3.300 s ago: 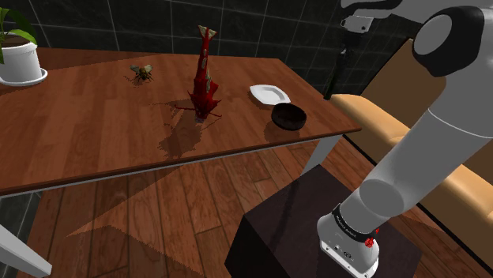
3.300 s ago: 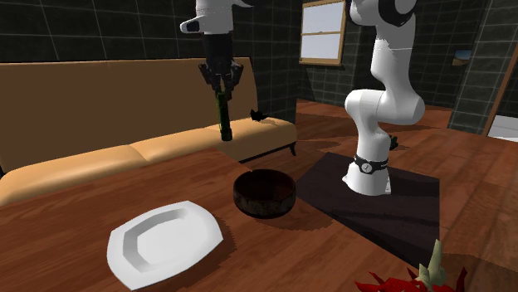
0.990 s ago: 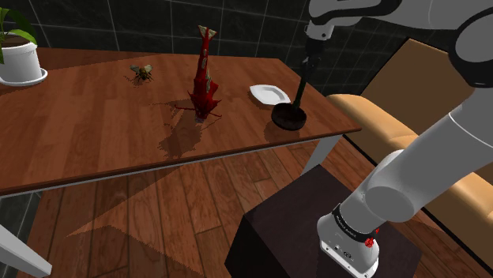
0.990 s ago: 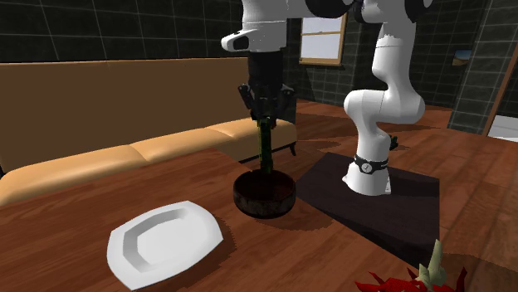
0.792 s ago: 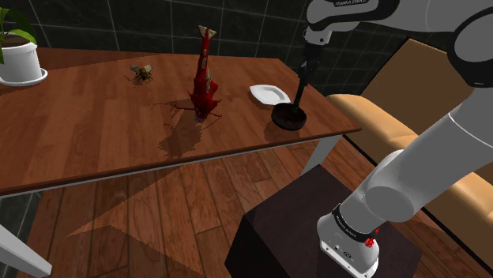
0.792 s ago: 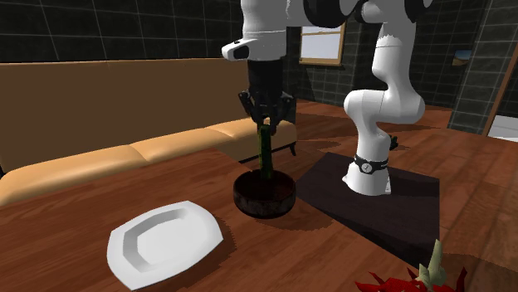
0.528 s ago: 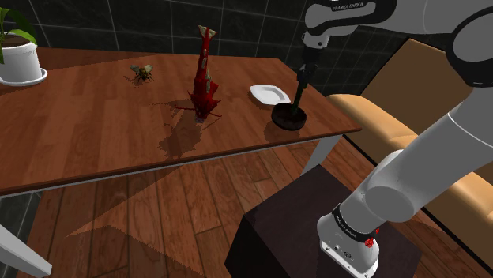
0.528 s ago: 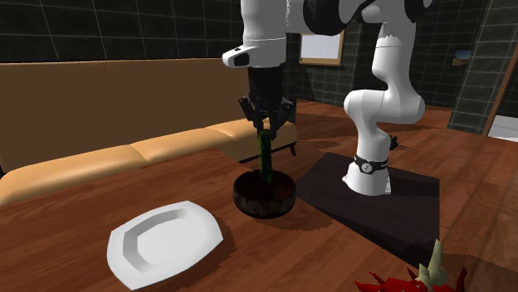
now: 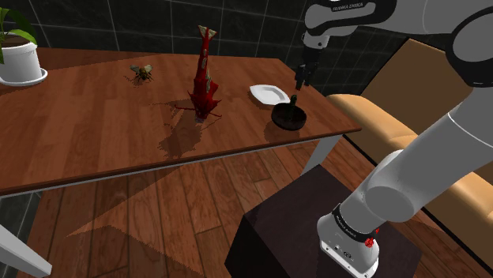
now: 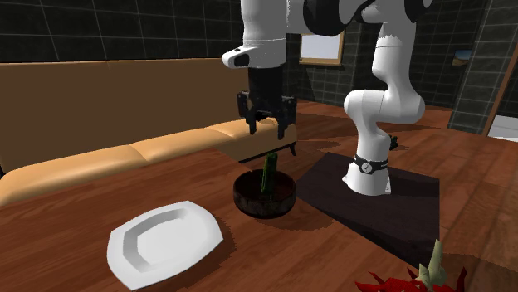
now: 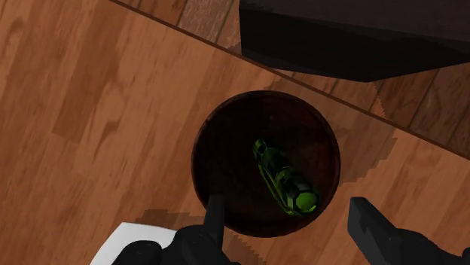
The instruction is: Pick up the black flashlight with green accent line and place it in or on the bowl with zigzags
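The hand hangs wide open, both fingers spread and touching nothing. Just below it, the dark flashlight with green markings leans inside the dark bowl, its upper end poking above the rim. The bowl sits on the wooden surface, near a white plate

My arm: white rounded links, dark grey joints, red mark at base collar. My gripper: all black, two-fingered.
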Robot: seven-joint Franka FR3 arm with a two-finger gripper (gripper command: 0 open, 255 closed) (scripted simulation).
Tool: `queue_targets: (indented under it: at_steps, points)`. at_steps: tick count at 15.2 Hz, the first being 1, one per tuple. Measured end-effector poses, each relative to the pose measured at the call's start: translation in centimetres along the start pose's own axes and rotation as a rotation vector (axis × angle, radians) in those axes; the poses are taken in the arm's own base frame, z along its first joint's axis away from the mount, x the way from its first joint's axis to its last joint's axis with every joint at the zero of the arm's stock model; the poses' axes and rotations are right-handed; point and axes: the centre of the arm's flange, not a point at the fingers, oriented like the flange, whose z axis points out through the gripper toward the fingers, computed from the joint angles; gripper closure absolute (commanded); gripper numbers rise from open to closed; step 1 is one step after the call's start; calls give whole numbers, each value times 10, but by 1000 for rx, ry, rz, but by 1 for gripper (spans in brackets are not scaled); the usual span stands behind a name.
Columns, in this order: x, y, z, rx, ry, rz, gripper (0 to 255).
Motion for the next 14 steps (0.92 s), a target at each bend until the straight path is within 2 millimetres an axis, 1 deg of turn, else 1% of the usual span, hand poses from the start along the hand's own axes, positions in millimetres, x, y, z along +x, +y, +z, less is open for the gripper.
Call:
queue_targets:
  at_steps: [4, 5, 8, 9, 11, 14]
  points:
    - [0, 0, 0, 0, 0, 0, 0]
    - [0, -1, -5, 0, 0, 0, 0]
    - [1, 1, -38, -1, 1, 0, 0]
    - [0, 1, -45, 0, 1, 0, 0]
    - [0, 0, -49, 0, 1, 0, 0]
    - [0, 0, -50, 0, 0, 0, 0]
